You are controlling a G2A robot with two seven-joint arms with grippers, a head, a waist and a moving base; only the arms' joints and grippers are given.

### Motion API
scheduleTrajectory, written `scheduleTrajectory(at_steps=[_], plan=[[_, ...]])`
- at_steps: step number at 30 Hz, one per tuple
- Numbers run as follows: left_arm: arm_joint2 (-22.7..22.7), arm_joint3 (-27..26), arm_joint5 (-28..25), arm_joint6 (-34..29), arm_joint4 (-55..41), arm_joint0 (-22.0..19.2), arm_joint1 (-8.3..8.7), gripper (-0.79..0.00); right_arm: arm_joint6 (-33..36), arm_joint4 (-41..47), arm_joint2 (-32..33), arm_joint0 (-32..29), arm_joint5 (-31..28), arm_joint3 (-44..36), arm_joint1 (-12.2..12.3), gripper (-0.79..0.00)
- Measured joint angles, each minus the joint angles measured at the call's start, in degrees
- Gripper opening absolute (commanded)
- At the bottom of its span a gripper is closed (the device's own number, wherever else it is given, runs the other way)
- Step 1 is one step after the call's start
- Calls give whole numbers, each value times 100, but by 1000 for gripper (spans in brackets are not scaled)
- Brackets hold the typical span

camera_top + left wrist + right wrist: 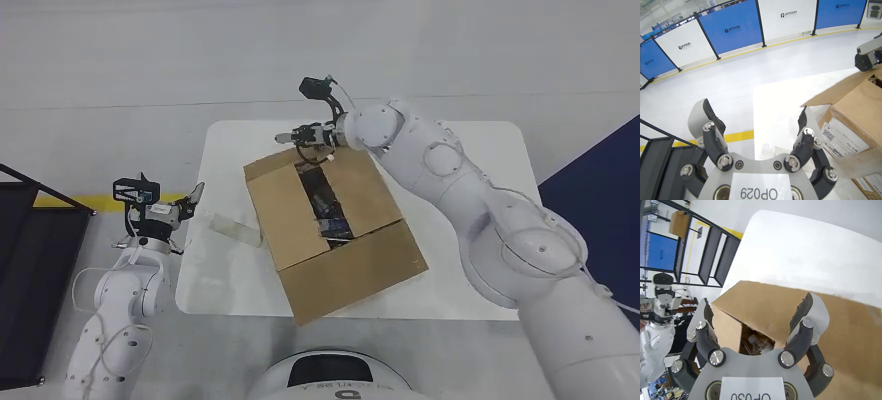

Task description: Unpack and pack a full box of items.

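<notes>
The left gripper [755,109] hangs spread and empty just off the table's [470,150] left edge. The box [290,215] sits mid-table, its flaps parted only to a slit and items [325,205] packed inside, so unpacking looks barely begun. The right gripper [757,306], fingers apart and empty, hovers over the box's far end.

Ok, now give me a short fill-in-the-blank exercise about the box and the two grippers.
1. The cardboard box rests on a ____ table.
2. The left gripper is ____ and holds nothing.
3. The right gripper is open above the cardboard ____.
Missing words: white; open; box.
</notes>
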Motion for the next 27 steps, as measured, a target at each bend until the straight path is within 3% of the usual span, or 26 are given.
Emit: scheduleTrajectory(at_steps=[4,8,10,16,21,24,27], plan=[[0,0,0,0,0,0,0,0,-139,147,249,29,-1495,345,5,0],[4,3,-5,-4,13,-2,0,0,47,279,522,-77,-3279,669,234,0],[47,35,-56,-80,189,-22,6,0,125,267,628,-124,-3700,679,376,0],[471,348,-651,-1045,1143,-375,36,0,-672,-228,1345,-588,-3722,63,1223,0],[863,586,-1040,-1378,1412,-739,14,0,-1388,-1015,2325,-1478,-3724,-948,2209,0],[1053,644,-1078,-1413,1568,-904,-5,0,-1298,-1230,2894,-2125,-3724,-1608,2702,0],[1254,738,-971,-1494,1787,-1104,-32,0,-696,-955,3314,-2691,-3724,-2191,3062,0]])
